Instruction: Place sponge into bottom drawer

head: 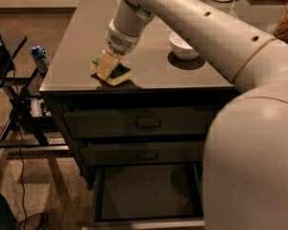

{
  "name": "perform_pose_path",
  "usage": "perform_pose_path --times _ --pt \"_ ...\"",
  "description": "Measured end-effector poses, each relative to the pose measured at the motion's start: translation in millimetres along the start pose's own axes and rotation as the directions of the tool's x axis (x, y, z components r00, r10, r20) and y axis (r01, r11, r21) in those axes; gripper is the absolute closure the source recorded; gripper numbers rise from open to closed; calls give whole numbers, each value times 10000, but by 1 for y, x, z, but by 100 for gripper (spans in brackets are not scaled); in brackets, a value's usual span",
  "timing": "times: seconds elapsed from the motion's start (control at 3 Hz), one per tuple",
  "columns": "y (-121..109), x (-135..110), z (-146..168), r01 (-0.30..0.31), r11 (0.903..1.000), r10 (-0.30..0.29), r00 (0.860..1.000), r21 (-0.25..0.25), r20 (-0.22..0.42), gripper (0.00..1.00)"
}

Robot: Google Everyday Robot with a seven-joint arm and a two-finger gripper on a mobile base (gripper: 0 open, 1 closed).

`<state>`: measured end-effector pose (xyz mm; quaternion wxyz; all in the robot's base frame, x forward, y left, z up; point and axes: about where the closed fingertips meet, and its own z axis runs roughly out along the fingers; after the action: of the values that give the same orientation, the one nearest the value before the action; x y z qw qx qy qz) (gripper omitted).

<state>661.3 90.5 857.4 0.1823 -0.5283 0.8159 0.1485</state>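
The sponge is held over the table near its front edge, toward the left. The gripper is right over the sponge, gripping it. A bowl sits farther right and back. Below the table's front, under two upper drawers, the bottom drawer juts out forward.
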Motion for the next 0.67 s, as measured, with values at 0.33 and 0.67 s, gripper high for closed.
perform_pose_path --times 0.33,0.67 --pt "33 23 -9 -397 9989 398 9992 -250 16 100" --pt "71 55 -16 -872 9950 865 9961 -480 -168 100"
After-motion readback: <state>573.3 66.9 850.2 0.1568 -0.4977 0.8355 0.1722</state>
